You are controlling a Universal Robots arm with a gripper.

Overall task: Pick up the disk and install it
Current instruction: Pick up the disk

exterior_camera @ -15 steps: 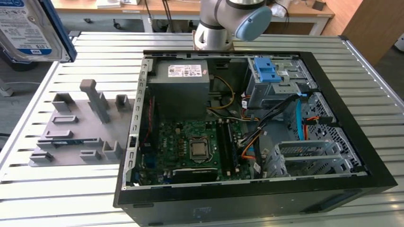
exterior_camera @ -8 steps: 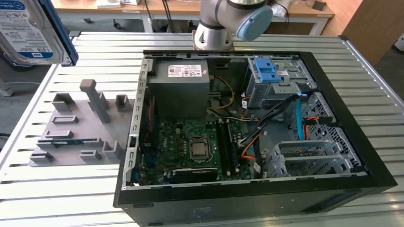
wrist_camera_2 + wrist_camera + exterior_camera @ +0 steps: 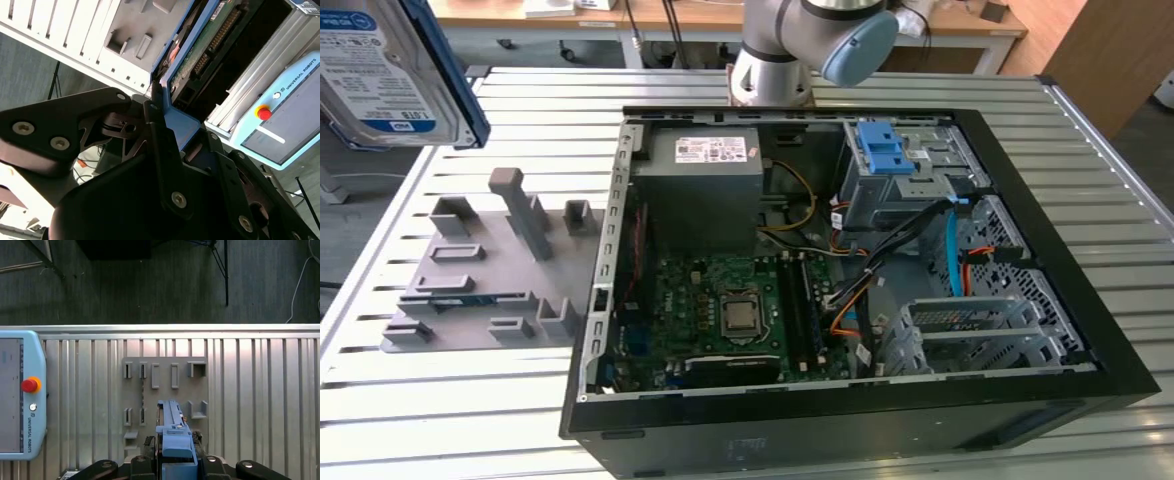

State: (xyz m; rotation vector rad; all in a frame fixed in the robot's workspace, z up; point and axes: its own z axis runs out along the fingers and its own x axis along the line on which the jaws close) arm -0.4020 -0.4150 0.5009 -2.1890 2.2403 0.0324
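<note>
My gripper (image 3: 175, 125) is clenched on the disk (image 3: 200, 55). In the second wrist view my black fingers (image 3: 157, 135) close on its blue-framed edges from either side. The drive runs out from between them with its long axis pointing straight away from my palm and its green circuit-board face turned to that camera. In the first wrist view I see the disk (image 3: 172, 415) edge-on, a narrow blue strip reaching out past my gripper (image 3: 175, 442). It is aimed down at the grey fixture plate (image 3: 165, 385) lying on the slatted metal table (image 3: 260, 390), and I hold it in the air, clear of the plate. In the exterior view the disk (image 3: 380, 60) shows up high at the exterior view's left, above the table's far corner as that camera sees it. Its white label with the blue band faces the camera, its long axis is nearly upright and leans a little, and the blue frame runs down one long edge. Below it the fixture plate (image 3: 480, 290) sits near the table's (image 3: 427, 400) edge on the exterior view's left, just beside the open computer case (image 3: 854, 415). Inside the case are the grey power supply (image 3: 700, 190), the green motherboard (image 3: 720, 300) and the grey drive bay (image 3: 907, 195) with a blue latch bracket (image 3: 883, 150) on top. A teach pendant (image 3: 20, 400) lies on the slats, apart from the plate. My arm (image 3: 787, 40) rises at the table's far edge, behind the case.
</note>
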